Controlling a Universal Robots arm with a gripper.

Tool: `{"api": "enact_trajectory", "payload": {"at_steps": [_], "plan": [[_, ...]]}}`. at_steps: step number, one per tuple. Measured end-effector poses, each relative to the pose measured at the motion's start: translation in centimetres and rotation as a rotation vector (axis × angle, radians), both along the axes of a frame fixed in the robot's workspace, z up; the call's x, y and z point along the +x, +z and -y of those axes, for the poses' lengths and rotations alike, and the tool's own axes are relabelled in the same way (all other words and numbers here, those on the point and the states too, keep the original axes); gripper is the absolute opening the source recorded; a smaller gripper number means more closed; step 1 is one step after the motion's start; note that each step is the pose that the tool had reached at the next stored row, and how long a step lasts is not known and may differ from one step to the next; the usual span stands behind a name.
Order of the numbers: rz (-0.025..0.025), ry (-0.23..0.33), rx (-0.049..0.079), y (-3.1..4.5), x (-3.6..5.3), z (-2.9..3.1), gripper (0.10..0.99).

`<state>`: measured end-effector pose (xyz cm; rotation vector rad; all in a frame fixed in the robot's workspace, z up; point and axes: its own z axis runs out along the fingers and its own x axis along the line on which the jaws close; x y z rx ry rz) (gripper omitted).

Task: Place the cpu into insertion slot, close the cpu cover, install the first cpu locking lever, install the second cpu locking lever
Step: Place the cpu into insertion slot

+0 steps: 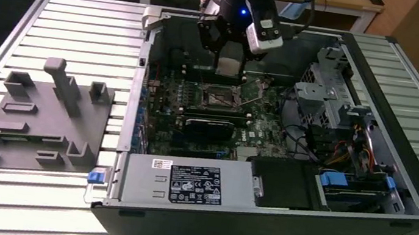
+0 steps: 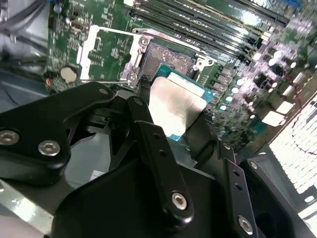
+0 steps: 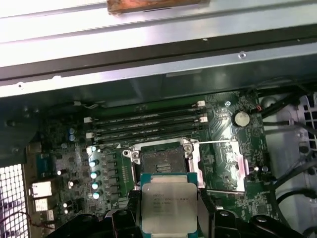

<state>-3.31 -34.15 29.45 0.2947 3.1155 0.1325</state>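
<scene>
My gripper (image 1: 229,65) hangs inside the open computer case, shut on the cpu (image 1: 229,66), a flat silver-grey square chip. In both wrist views the cpu (image 3: 168,206) (image 2: 176,106) sits between the black fingers (image 3: 130,210), held a little above the motherboard. The insertion slot (image 3: 163,161) (image 2: 168,55) (image 1: 219,97) lies just beyond the chip, a dark square with a metal rim and nothing in it. The cpu cover (image 3: 237,168) (image 2: 89,47), a thin silvery frame with a window, is flipped open beside the slot. A thin wire lever (image 3: 218,142) stands raised along the cover's edge.
Several memory slots (image 3: 148,121) run beside the socket. A black card (image 1: 208,126), the power supply (image 1: 184,182) and the drive cage (image 1: 335,98) crowd the case. A grey fixture plate (image 1: 37,115) lies on the slatted table at the exterior view's left.
</scene>
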Motion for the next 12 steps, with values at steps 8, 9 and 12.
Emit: {"api": "enact_trajectory", "payload": {"at_steps": [8,9,12], "plan": [[0.0,-0.146,-0.003,-0.36,0.0,0.0,0.541],[0.0,-0.164,-0.003,-0.39,0.0,0.0,0.541],[0.0001,-0.236,-0.004,-0.52,0.0,0.0,0.541]]}}
